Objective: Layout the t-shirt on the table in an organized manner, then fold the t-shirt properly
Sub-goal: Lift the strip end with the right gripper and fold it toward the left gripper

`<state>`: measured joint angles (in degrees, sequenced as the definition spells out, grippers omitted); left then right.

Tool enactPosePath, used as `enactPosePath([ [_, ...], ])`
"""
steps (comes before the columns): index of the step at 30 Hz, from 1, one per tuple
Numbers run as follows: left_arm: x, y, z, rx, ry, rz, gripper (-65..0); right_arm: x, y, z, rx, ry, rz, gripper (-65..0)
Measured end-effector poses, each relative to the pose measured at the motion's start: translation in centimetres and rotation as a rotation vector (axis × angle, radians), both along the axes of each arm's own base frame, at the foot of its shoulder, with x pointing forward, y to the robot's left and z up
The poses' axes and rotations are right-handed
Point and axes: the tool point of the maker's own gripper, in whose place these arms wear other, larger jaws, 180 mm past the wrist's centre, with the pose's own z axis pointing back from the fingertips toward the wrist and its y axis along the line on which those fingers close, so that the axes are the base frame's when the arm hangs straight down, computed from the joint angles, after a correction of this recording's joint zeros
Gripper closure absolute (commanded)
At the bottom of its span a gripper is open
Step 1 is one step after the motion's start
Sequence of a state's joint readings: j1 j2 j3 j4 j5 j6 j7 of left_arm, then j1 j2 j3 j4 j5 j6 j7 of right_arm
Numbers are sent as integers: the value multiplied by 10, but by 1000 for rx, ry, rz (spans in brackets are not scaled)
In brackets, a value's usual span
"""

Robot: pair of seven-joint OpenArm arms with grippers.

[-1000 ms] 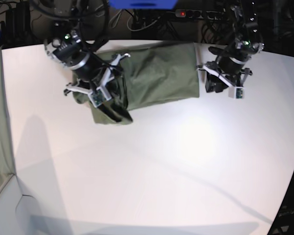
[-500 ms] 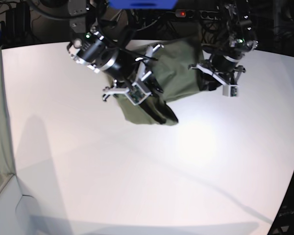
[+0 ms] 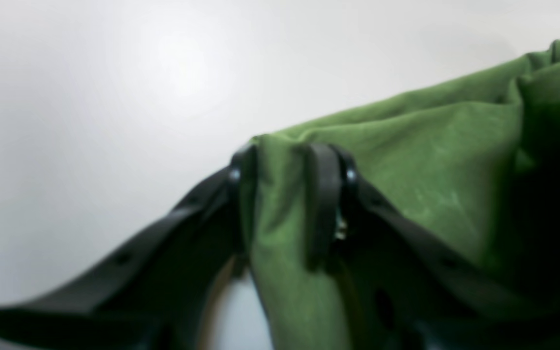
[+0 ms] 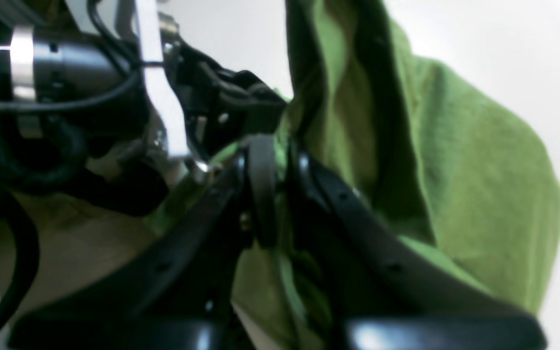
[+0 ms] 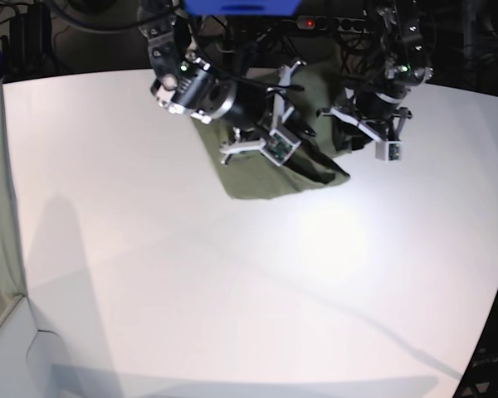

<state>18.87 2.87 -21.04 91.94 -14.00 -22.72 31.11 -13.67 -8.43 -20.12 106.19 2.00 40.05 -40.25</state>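
Since the earlier frames we have carried the t-shirt (image 5: pixel 266 178) edge with the right tool (image 5: pixel 292 143) across from the far left toward the left tool (image 5: pixel 361 141), so one side is now folded over the other. Both tools are clamped on cloth, the right one (image 4: pixel 280 160) nearly together on a thin fold, the left one (image 3: pixel 287 165) on a thicker bunch. We judge the fold about half done: the shirt lies at the far side of the bench (image 5: pixel 232 290), doubled but wrinkled, not yet released or smoothed
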Motion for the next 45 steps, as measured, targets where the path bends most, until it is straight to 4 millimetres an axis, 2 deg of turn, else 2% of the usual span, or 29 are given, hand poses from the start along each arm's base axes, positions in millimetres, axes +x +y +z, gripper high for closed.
enactPosePath([
  [5, 2, 2, 11, 18, -22, -6, -170, 4, 5, -16, -23, 33, 25, 0],
  [9, 6, 7, 37, 42, -88, -2, -171, 13, 6, -22, -32, 36, 29, 0],
  [11, 3, 15, 50, 67, -119, 12, -171, 16, 6, -22, -36, 33, 30, 0],
  [14, -7, 29, 57, 105, -122, 36, -171, 19, 5, -20, -41, 25, 30, 0],
  [17, -24, 29, 45, 104, -73, 33, -171, 23, 5, -17, -41, 14, 30, 0],
  [20, -42, 28, 23, 93, 9, 31, -171, 26, 5, -15, -45, 7, 30, 0],
  [25, -55, 24, -3, 58, 77, 39, -171, 31, 5, -11, -42, -11, 30, 0],
  [30, -52, 23, -7, 29, 59, 59, -168, 29, 8, -11, -43, -11, 39, 0],
  [36, -30, -1, -12, -31, 18, 15, -168, 11, 34, -4, -24, -28, 130, 0],
  [38, -27, -3, -14, -30, 16, 7, -168, 8, 39, -3, -24, -34, 149, 0],
  [45, -25, -7, -13, -30, 4, 19, -168, 13, 47, 9, 7, -57, 174, 0],
])
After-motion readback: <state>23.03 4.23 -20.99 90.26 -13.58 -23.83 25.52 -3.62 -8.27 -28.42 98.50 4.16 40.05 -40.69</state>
